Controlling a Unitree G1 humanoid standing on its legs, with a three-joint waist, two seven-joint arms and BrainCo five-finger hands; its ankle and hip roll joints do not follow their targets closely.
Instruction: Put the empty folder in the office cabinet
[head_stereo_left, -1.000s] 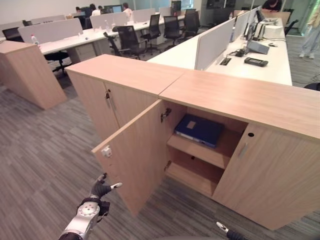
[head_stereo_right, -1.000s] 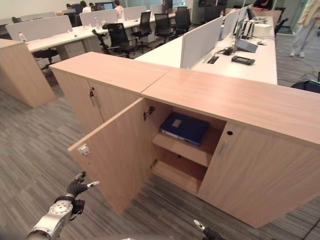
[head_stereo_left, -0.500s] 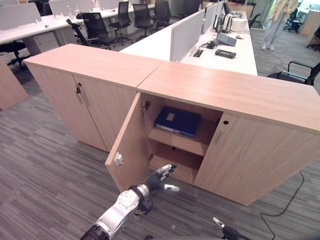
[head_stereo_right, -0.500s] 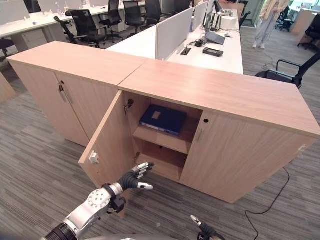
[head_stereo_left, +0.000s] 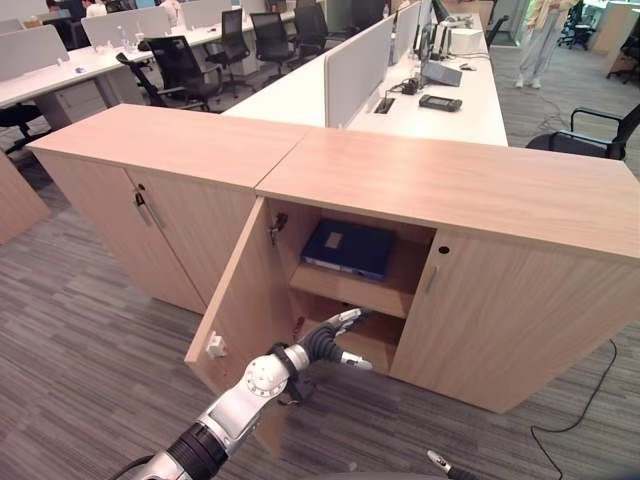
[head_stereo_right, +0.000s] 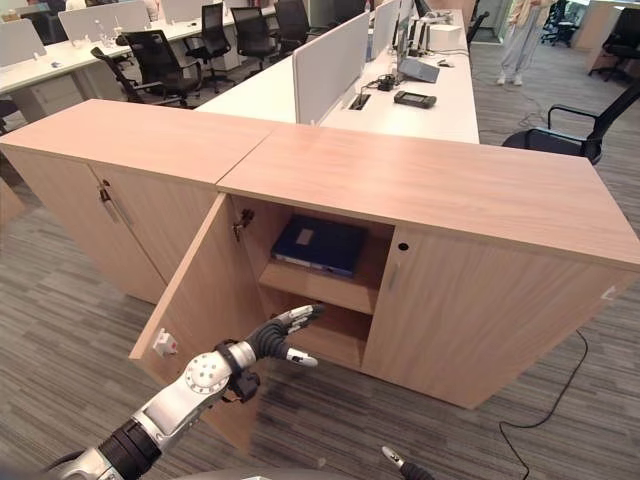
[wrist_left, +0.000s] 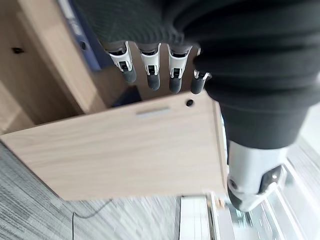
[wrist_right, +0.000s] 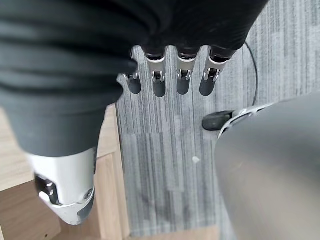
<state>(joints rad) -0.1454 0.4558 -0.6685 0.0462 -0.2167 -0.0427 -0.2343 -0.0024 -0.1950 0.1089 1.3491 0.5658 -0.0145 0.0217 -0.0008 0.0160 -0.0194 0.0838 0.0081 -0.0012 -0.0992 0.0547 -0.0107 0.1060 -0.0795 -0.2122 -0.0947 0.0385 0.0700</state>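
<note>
A blue folder (head_stereo_left: 348, 248) lies flat on the upper shelf of the light wood office cabinet (head_stereo_left: 450, 185). The cabinet's left door (head_stereo_left: 245, 310) stands swung out, and its right door (head_stereo_left: 510, 320) is closed. My left hand (head_stereo_left: 322, 345) is open with straight fingers, held in front of the lower shelf just inside the door's edge; it holds nothing and is apart from the folder. My right hand (wrist_right: 170, 82) is open too, its fingers pointing down at the carpet, and a fingertip (head_stereo_right: 393, 457) shows at the bottom edge.
A second wood cabinet (head_stereo_left: 150, 200) with shut doors joins on the left. Behind both run white desks (head_stereo_left: 440, 110) with dividers, a phone and black chairs. An office chair (head_stereo_left: 600, 140) stands at the right. A person (head_stereo_left: 545, 40) stands far back.
The camera has shifted towards the cabinet's right. My left hand has come from the floor side left of the open door, round its edge, to the front of the lower shelf.
</note>
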